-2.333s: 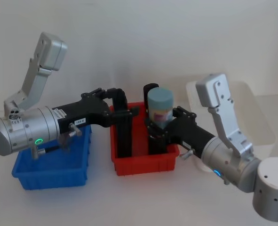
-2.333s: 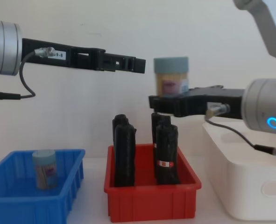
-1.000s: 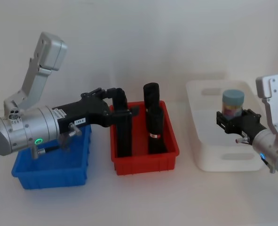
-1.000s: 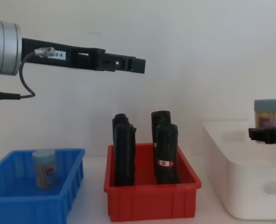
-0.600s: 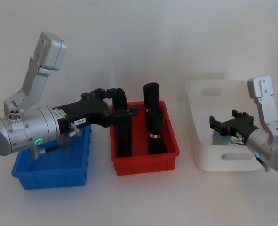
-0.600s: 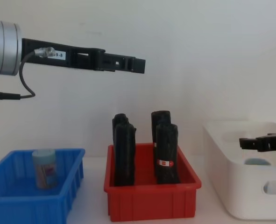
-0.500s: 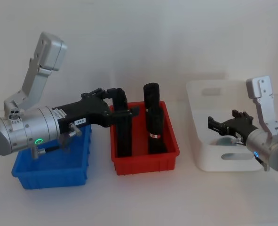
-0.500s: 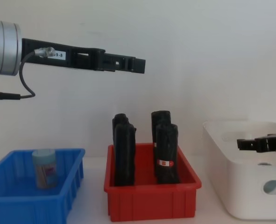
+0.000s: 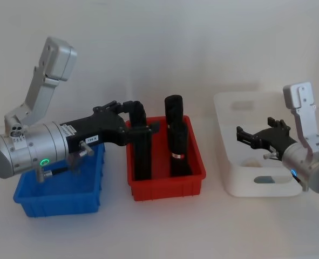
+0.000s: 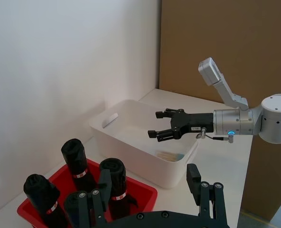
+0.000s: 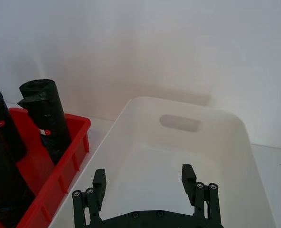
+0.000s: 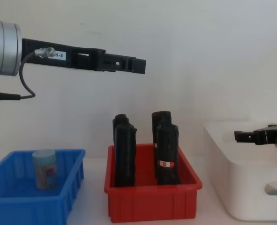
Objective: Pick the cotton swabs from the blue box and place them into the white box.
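Plain white wall (image 9: pixel 159 43), brown panel (image 10: pixel 216 38), white tabletop (image 9: pixel 175 232)

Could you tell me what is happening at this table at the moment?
The robot is shifting small clear jars of cotton swabs between boxes. One jar lies inside the large white plastic tub, with the right gripper hovering open above it. Another jar stands in the shallow blue plastic bin, not yet moved. The left gripper hangs open, high above the red plastic bin of black rolls.
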Robot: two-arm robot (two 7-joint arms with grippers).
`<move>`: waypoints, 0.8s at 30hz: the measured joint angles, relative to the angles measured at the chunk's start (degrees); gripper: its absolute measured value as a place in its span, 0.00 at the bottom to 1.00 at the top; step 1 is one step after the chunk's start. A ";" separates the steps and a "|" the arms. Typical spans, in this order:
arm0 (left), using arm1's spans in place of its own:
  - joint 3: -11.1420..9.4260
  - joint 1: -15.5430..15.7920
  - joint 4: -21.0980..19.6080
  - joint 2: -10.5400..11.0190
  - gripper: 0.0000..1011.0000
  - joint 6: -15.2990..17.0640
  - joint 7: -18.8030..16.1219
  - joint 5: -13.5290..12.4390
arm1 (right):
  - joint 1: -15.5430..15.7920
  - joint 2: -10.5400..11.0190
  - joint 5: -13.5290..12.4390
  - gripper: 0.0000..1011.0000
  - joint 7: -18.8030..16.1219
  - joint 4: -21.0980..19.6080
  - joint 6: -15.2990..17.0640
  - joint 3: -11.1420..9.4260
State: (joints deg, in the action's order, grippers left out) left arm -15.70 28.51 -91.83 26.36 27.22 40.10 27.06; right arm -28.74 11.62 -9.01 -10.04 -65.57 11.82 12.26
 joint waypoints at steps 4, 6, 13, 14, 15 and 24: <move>0.00 0.00 0.00 0.00 0.99 0.00 0.00 0.00 | 0.84 0.29 0.01 0.99 0.65 -1.90 -1.15 -0.14; 0.00 0.00 0.00 0.00 0.99 0.00 0.00 0.00 | 1.33 0.45 0.00 0.99 0.95 -2.95 -1.50 -0.19; 0.00 0.00 0.00 0.00 0.99 0.00 0.00 0.00 | 3.22 1.04 -0.26 0.99 2.30 -7.07 -2.72 -0.48; 0.00 0.00 0.00 0.00 0.99 0.00 0.00 0.00 | 3.34 1.08 -0.28 0.99 2.37 -7.36 -2.80 -0.51; 0.00 0.00 0.00 0.00 0.99 0.00 0.00 0.00 | 3.34 1.08 -0.28 0.99 2.37 -7.36 -2.80 -0.51; 0.00 0.00 0.00 0.00 0.99 0.00 0.00 0.00 | 4.37 1.39 -0.46 0.99 3.10 -9.60 -3.43 -0.65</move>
State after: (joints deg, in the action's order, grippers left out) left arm -15.70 28.51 -91.83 26.36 27.22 40.10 27.06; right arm -24.36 13.01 -9.47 -6.94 -75.17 8.40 11.60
